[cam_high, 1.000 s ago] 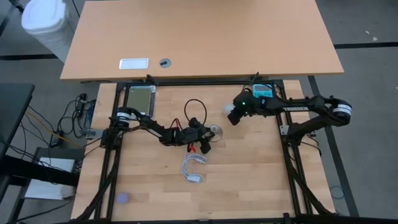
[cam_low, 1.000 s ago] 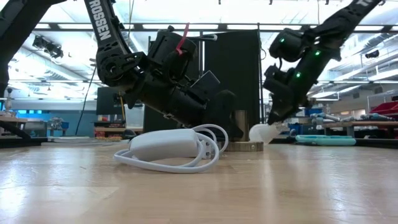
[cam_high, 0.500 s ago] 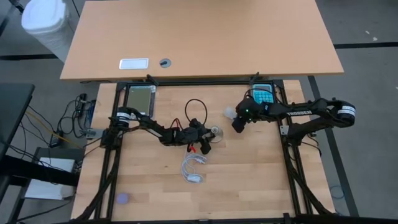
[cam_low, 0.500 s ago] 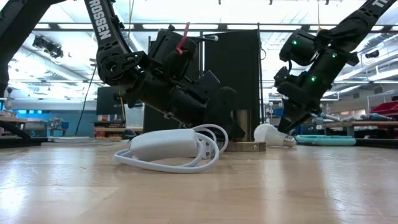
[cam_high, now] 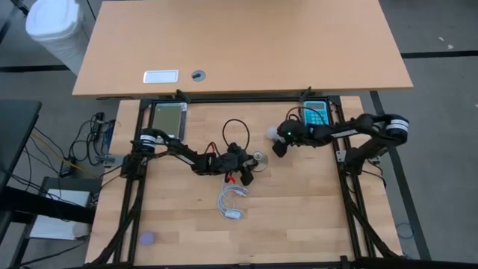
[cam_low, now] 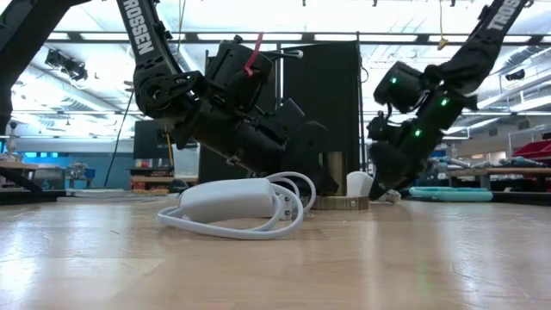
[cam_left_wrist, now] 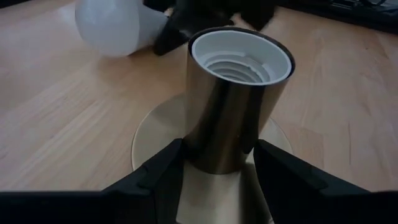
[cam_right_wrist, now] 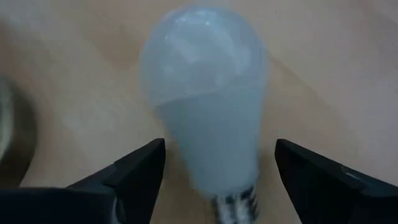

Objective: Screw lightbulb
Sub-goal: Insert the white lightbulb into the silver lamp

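— Right claw (cam_right_wrist: 219, 152) first: wide now, one finger (cam_right_wrist: 134, 168) on each side of the lightbulb (cam_right_wrist: 202, 93), not closed on it. A second ago I had it shut on that bulb, off the wood. It has let go.

— So where is the bulb?

— Lying on its side on the bench (cam_high: 299, 202), globe pointing away from my wrist, screw base toward it. Just beside the socket (cam_left_wrist: 233, 112), not in it.

— Meaning?

— I read it as a put-down to re-grip. Nothing is threaded yet; the screwing is all ahead.

— Left side?

— Left claw (cam_left_wrist: 217, 162) narrow, clamped on the brass barrel of the socket, holding it upright on its round foot (cam_left_wrist: 155, 130). Mouth open and empty, threads visible.

— Bench?

— Pale wood. White coiled cable (cam_low: 237, 207) in front of the left arm, apart from the bulb. A teal device (cam_high: 315, 113) sits at the far edge by the right arm.

— Beyond?

— Second bench (cam_high: 239, 45) with a white card (cam_high: 160, 75) on it, a white bin (cam_high: 52, 26) at its corner. Low camera shows a workshop: strip lights, a dark panel, cluttered tables. No person that I can make out.
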